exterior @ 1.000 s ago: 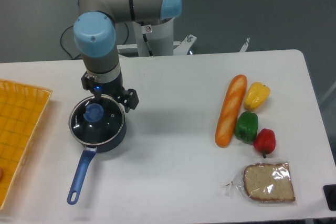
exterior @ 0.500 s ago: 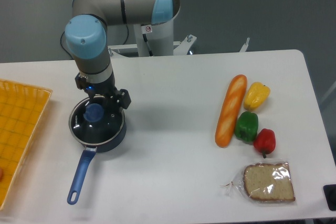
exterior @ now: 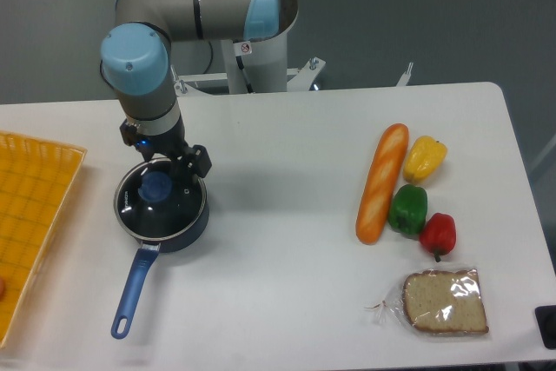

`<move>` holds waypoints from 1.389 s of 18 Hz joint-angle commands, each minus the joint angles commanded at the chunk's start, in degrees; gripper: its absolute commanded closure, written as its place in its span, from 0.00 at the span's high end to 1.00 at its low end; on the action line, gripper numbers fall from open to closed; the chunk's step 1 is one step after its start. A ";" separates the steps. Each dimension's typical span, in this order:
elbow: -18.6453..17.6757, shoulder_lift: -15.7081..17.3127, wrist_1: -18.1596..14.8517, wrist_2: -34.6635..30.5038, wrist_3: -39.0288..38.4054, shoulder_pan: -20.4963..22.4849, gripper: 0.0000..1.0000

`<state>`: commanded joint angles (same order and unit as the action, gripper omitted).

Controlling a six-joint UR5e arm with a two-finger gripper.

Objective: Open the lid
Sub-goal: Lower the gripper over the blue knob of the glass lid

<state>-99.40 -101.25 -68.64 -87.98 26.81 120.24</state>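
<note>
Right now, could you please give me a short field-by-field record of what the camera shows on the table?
lid: seated on the saucepan, not lifted
knob: blue, at the lid's centre
saucepan: dark blue, handle pointing toward the camera
gripper: over the pan's far rim, just behind the knob; finger state not readable
tray: yellow, at the left table edge
baguette: right side, lying lengthwise
peppers: yellow, green, red, in a row beside the baguette
bread slice: in clear wrap, near right corner
</note>
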 joint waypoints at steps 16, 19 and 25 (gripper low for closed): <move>0.00 -2.90 3.25 -1.49 -4.84 -2.02 1.00; 0.00 -2.99 3.60 -1.49 -5.45 -2.11 1.00; 0.00 -3.78 4.22 -1.41 -5.81 -2.29 1.00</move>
<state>-99.40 -105.03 -64.43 -89.39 21.01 117.95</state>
